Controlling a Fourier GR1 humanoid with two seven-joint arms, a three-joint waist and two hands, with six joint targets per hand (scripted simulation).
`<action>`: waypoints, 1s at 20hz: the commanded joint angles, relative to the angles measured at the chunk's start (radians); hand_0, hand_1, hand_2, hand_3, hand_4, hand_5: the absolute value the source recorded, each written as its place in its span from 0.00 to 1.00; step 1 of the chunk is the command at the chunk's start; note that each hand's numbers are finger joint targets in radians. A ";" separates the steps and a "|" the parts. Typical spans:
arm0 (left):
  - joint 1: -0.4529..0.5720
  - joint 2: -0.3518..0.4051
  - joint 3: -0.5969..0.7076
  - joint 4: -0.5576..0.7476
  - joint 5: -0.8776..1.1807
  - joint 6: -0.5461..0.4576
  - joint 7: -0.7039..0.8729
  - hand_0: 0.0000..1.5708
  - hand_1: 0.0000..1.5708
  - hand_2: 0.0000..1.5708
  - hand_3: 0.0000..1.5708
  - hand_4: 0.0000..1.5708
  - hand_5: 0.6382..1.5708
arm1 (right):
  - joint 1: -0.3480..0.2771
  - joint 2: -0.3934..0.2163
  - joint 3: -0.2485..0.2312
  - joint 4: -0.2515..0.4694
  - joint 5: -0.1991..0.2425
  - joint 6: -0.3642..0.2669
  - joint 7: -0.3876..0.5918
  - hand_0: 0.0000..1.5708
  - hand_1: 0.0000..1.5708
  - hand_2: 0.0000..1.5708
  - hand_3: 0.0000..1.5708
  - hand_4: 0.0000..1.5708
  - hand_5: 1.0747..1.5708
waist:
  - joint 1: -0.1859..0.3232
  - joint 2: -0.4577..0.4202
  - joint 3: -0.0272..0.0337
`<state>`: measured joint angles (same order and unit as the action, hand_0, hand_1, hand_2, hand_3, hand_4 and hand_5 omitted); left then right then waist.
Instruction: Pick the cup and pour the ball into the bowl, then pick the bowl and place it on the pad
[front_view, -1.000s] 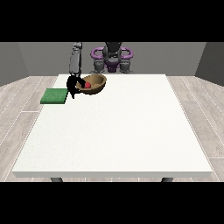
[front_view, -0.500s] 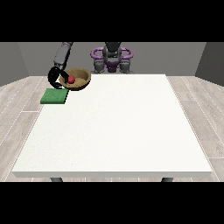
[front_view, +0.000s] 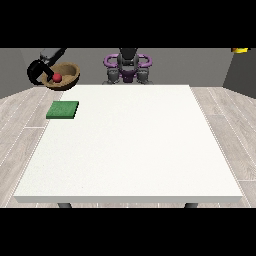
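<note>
A brown bowl (front_view: 65, 75) with a red ball (front_view: 57, 77) inside hangs in the air high up in line with the green pad. The black hand at the view's left (front_view: 36, 70) curls round the bowl's left rim and holds it up. The green pad (front_view: 63, 110) lies flat on the white table (front_view: 130, 150) near its left edge, nearer the camera than the bowl and below it. No cup stands on the table. The hand at the view's right does not show.
The robot's torso (front_view: 128, 67) stands behind the table's far edge at the middle. A small yellow thing (front_view: 240, 50) shows at the upper right edge, far from the table; what it is I cannot tell.
The hand at the view's left has carried the bowl with the ball leftward and upward, from above the table's back left to high up in line with the pad.
</note>
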<state>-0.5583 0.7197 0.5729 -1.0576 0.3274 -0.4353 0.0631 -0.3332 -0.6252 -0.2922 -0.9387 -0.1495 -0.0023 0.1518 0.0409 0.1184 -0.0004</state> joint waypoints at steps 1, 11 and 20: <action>-0.004 0.052 0.017 0.058 -0.005 -0.027 -0.078 0.00 0.00 0.00 0.00 0.77 0.98 | -0.076 -0.009 -0.002 -0.003 0.010 -0.012 0.051 1.00 1.00 1.00 0.29 0.71 0.99 | -0.016 0.046 0.0001; 0.010 0.045 0.006 0.001 0.035 -0.032 -0.093 0.00 0.00 0.00 0.00 0.77 0.98 | -0.140 0.012 -0.093 0.230 -0.033 0.012 -0.120 1.00 1.00 1.00 0.29 0.67 1.00 | 0.045 0.119 0.0014; -0.018 0.113 0.030 0.070 0.051 -0.057 -0.136 0.00 0.00 0.00 0.00 0.76 0.99 | -0.220 0.018 -0.148 0.284 -0.085 -0.031 -0.075 1.00 1.00 1.00 0.56 0.45 1.00 | 0.023 0.161 0.0009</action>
<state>-0.5537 0.7945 0.5862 -1.0062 0.3616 -0.4756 -0.0573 -0.5135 -0.5956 -0.4037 -0.6957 -0.2100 -0.0079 0.0642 0.0623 0.2418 0.0007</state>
